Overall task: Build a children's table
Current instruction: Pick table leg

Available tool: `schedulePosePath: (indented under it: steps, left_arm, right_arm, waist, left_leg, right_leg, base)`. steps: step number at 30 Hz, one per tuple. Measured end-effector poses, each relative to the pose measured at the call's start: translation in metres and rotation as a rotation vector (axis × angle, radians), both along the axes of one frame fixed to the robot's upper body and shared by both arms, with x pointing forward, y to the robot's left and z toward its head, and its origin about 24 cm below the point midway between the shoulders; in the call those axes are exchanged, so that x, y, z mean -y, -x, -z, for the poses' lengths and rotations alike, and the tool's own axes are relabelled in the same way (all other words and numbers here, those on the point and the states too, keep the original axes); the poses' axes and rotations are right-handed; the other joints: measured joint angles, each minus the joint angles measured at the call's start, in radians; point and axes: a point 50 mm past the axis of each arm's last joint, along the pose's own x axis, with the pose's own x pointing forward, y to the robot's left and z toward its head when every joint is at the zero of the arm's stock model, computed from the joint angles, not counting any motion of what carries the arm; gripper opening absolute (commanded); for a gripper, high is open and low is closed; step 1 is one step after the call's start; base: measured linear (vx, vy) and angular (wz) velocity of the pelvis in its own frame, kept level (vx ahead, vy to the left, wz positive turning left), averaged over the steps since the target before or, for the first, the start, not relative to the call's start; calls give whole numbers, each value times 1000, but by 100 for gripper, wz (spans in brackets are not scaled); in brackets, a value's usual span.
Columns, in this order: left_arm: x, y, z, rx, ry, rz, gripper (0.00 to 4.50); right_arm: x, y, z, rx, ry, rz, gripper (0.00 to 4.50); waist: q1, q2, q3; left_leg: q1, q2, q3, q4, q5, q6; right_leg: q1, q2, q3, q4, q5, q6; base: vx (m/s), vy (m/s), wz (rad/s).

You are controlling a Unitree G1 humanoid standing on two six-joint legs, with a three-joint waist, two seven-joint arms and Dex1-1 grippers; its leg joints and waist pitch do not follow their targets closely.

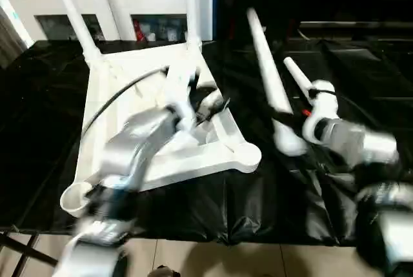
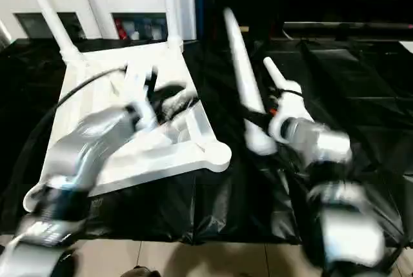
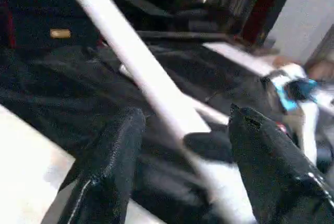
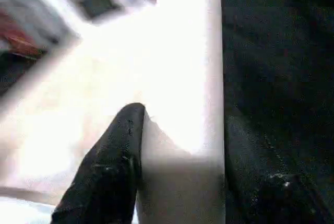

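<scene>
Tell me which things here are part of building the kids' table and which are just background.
For the job: tabletop, upside down, two legs already socketed; loose leg in right gripper; another loose leg beside it.
Background: white cabinet, black sheet.

The tabletop point(image 1: 161, 128) lies underside up on the counter point(image 1: 39, 161), left of centre. Two legs point(image 1: 72, 15) stand in its far corner sockets, and behind it stands a cabinet point(image 1: 116, 6). The left hand point(image 1: 210, 106) hovers over the tabletop's right side. Right of the tabletop, the right hand point(image 2: 258, 119) clasps a tilted leg point(image 1: 268, 77); another leg point(image 1: 297, 73) lies just beyond.
</scene>
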Motion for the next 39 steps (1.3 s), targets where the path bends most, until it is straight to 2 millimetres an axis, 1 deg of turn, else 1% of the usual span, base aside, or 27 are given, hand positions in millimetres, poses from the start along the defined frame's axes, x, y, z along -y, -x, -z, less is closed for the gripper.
schedulePosePath:
  steps: [2,3,5,7,9,11,13,15,19,20,24,25,31,39]
  left_arm:
    - [4,-4,0,-50,56,-2,299]
    - [4,-6,0,-62,69,-5,299]
    - [7,-10,1,-109,127,-17,299]
    - [7,-12,0,-134,153,-20,299]
    - [10,-13,-2,-146,177,-11,299]
    - [10,-13,-3,-166,219,-2,299]
    - [8,-13,-4,-186,268,6,299]
    - [9,-12,-6,-207,320,24,263]
    - [7,-12,-6,-218,342,15,260]
    - [7,-13,-6,-220,344,12,231]
    - [7,-13,-6,-223,346,2,215]
    - [7,-13,-6,-223,348,-1,196]
    - [6,-13,-7,-226,359,-10,190]
    - [6,-15,-14,-194,342,-9,190]
  right_arm:
    - [-10,7,-9,73,-59,-75,189]
    - [-15,8,-12,91,-72,-104,189]
    - [-21,15,-16,133,-115,-150,189]
    - [-28,18,-16,140,-134,-183,189]
    - [-29,21,-17,145,-144,-197,189]
    - [-31,24,-17,153,-143,-213,189]
    - [-38,27,-18,160,-132,-244,189]
    - [-44,29,-19,171,-118,-267,189]
    - [-48,29,-21,183,-101,-282,189]
    - [-49,29,-21,182,-91,-287,189]
    - [-52,30,-21,195,-60,-291,189]
    - [-53,30,-22,198,-56,-292,189]
    - [-55,30,-23,205,-47,-287,189]
    - [-54,29,-28,239,-16,-271,188]
  waist:
    - [6,0,0]
    - [6,0,0]
    - [11,0,0]
    - [16,0,0]
    - [20,0,0]
    - [20,0,0]
    - [19,0,0]
    - [17,0,0]
    - [17,-1,1]
    - [18,-1,1]
    - [18,-2,1]
    - [19,-2,1]
    - [19,-2,1]
    - [18,-3,2]
  left_leg:
    - [0,0,0,0,1,1]
    - [0,0,0,0,1,1]
    - [0,0,0,0,1,2]
    - [0,0,-1,0,1,2]
    - [0,-1,-1,0,1,2]
    - [-1,0,-1,-1,1,2]
    - [-1,0,-2,-1,1,2]
    - [-1,0,-2,-1,1,2]
    - [-1,0,-2,-2,1,2]
    - [-2,0,-2,-2,1,2]
    - [-2,0,-2,-2,1,2]
    - [-2,0,-2,-2,1,2]
    - [-2,0,-2,-2,1,2]
    - [-3,0,-2,-2,1,2]
  right_leg:
    - [1,0,0,-2,0,0]
    - [1,-1,0,-2,0,0]
    - [2,-1,0,-3,0,0]
    - [2,-1,0,-3,0,0]
    - [2,-1,0,-3,0,0]
    - [2,-1,0,-4,0,0]
    - [2,-1,0,-5,0,0]
    - [2,-1,0,-6,0,0]
    - [2,-1,0,-8,0,0]
    - [2,-1,0,-8,0,0]
    - [2,-1,0,-10,0,0]
    - [2,-1,0,-10,0,0]
    - [2,-1,0,-11,0,0]
    - [2,-1,0,-11,0,0]
  base:
    - [0,0,0]
    - [0,0,0]
    - [0,0,0]
    - [0,0,0]
    - [0,0,0]
    - [0,0,0]
    - [0,0,0]
    - [0,0,0]
    - [0,0,0]
    - [0,0,0]
    - [0,0,0]
    - [0,0,0]
    - [0,0,0]
    - [0,0,0]
